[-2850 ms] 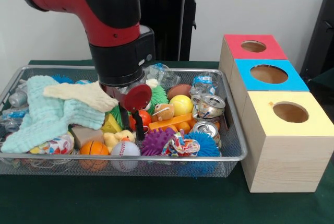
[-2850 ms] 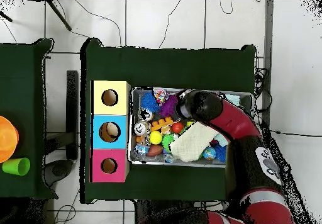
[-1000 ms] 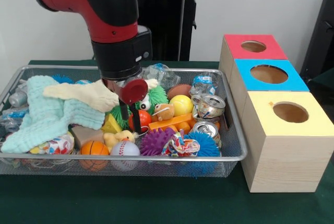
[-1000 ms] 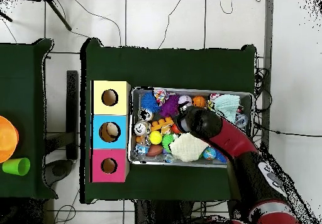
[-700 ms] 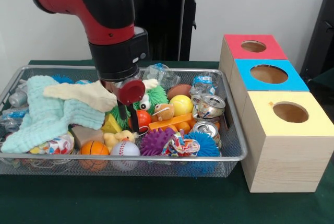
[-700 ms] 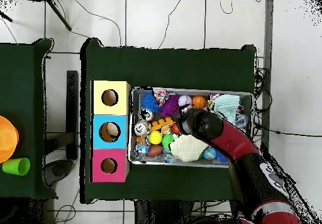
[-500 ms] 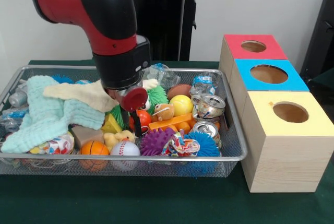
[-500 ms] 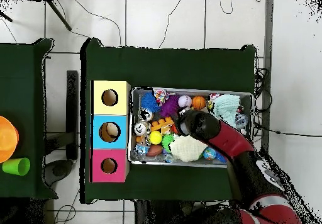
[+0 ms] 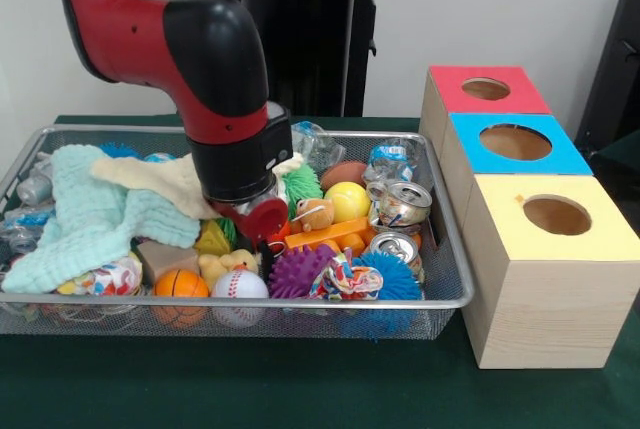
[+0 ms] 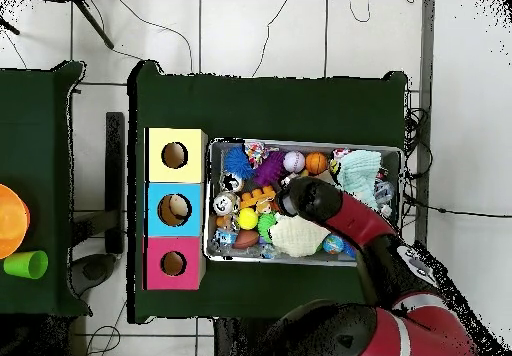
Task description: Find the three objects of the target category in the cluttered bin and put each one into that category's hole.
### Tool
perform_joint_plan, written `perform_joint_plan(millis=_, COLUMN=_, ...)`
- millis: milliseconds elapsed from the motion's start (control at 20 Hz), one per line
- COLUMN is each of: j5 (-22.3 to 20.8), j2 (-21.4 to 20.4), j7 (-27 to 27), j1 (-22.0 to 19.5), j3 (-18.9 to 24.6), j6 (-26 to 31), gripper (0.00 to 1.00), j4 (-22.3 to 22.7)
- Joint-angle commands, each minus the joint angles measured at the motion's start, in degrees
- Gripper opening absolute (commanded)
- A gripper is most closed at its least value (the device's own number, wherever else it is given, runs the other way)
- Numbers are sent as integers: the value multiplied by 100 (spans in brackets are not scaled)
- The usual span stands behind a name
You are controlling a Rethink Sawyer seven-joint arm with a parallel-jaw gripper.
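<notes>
My gripper (image 9: 263, 247) is down among the toys in the middle of the wire bin (image 9: 445, 294), between a yellow duck (image 9: 222, 267) and an orange toy (image 9: 330, 236). The wrist's red disc hides it, so its state does not show. In the overhead view the gripper (image 10: 283, 204) sits near the bin's centre. Around it lie a yellow ball (image 9: 347, 201), a baseball (image 9: 240, 285), a small basketball (image 9: 180, 283), a purple spiky ball (image 9: 300, 271) and a brown football (image 9: 343, 172). Three boxes with holes stand beside the bin: red (image 9: 487, 89), blue (image 9: 515, 141), yellow (image 9: 556, 215).
A mint towel (image 9: 80, 214) and a cream cloth (image 9: 160, 179) cover the bin's left part, the cloth touching the wrist. Two crushed cans (image 9: 400, 204) lie near the boxes, with plastic bottles (image 9: 390, 159) behind. A blue spiky ball (image 9: 395, 274) is at the front corner.
The wrist has dropped lower into the toys and shifted back toward my base. The red ball seen below the gripper before is now hidden behind the wrist's disc.
</notes>
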Motion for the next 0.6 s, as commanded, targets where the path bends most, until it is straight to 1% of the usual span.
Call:
perform_joint_plan(millis=50, j5=-302, j2=431, j7=-113, j1=-94, j3=513, j6=-251, gripper=100, j4=-528)
perform_joint_plan(millis=300, j5=-345, j2=231, j7=-47, j1=-128, j3=478, j6=-253, gripper=100, j4=-309)
perform_joint_plan(millis=350, j5=-343, j2=176, j7=-58, j1=-151, j3=475, j6=-181, gripper=100, j4=-277)
perform_joint_plan(millis=550, j5=-386, j2=109, j7=-130, j1=-212, j3=445, j6=-45, gripper=100, j4=-287)
perform_joint_plan(millis=600, j5=-459, j2=70, j7=-156, j1=-273, j3=438, j6=-117, gripper=100, j4=-180)
